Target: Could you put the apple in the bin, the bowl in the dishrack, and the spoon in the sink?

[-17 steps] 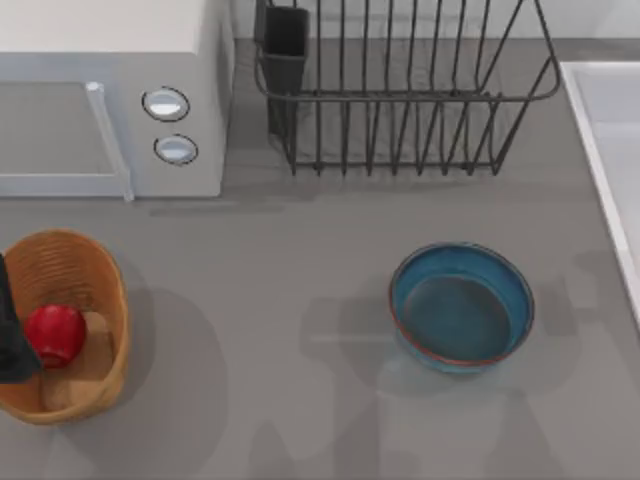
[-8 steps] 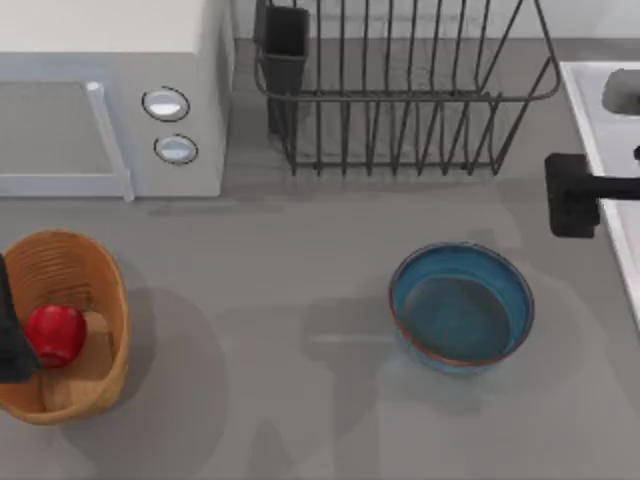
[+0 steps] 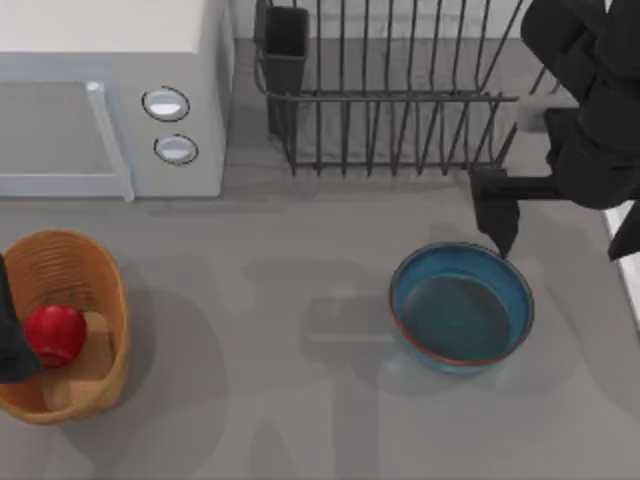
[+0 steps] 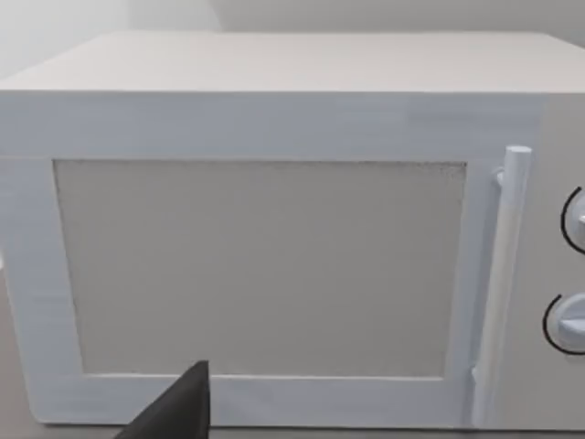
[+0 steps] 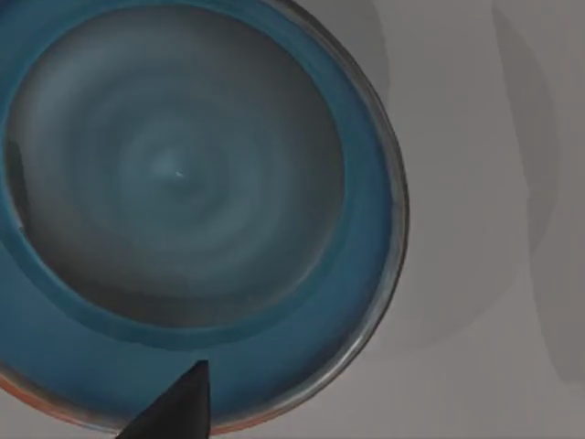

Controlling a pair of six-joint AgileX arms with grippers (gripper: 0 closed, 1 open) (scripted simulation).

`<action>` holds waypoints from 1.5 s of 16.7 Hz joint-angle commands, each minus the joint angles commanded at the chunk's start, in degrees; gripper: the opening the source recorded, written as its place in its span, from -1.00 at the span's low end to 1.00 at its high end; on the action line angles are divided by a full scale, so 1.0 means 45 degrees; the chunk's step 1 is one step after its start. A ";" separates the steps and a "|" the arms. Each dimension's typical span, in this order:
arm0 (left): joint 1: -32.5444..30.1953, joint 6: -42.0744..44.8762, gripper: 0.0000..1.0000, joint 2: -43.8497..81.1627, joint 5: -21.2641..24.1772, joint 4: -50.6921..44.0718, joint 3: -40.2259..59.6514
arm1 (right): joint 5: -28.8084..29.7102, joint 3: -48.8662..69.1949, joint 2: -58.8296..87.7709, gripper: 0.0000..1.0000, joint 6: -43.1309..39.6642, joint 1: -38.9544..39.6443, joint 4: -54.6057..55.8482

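The red apple lies inside the wicker bin at the table's left. Beside the bin, at the left edge, my left gripper is parked and open, and its wrist view faces the microwave. The blue bowl stands upright on the table, right of centre and in front of the dishrack. My right gripper hangs open above the bowl's far right rim, with one fingertip just over that rim. The bowl's inside shows straight below in the right wrist view. At the right edge runs the sink rim. The spoon is out of view.
A white microwave with two knobs stands at the back left. The dishrack's black utensil cup sits at its left corner. Bare grey table lies between the bin and the bowl and along the front edge.
My right arm has swung in from the right edge, over the sink, to above the bowl's far right rim. The left arm, apple and bowl have not moved.
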 joint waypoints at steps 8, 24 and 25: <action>0.0000 0.0000 1.00 0.0000 0.0000 0.0000 0.0000 | -0.0003 -0.0059 0.0206 1.00 0.0022 0.0001 0.0091; 0.0000 0.0000 1.00 0.0000 0.0000 0.0000 0.0000 | 0.0005 -0.3249 0.1554 0.70 0.0102 0.0089 0.4639; 0.0000 0.0000 1.00 0.0000 0.0000 0.0000 0.0000 | 0.0005 -0.3249 0.1554 0.55 0.0102 0.0089 0.4639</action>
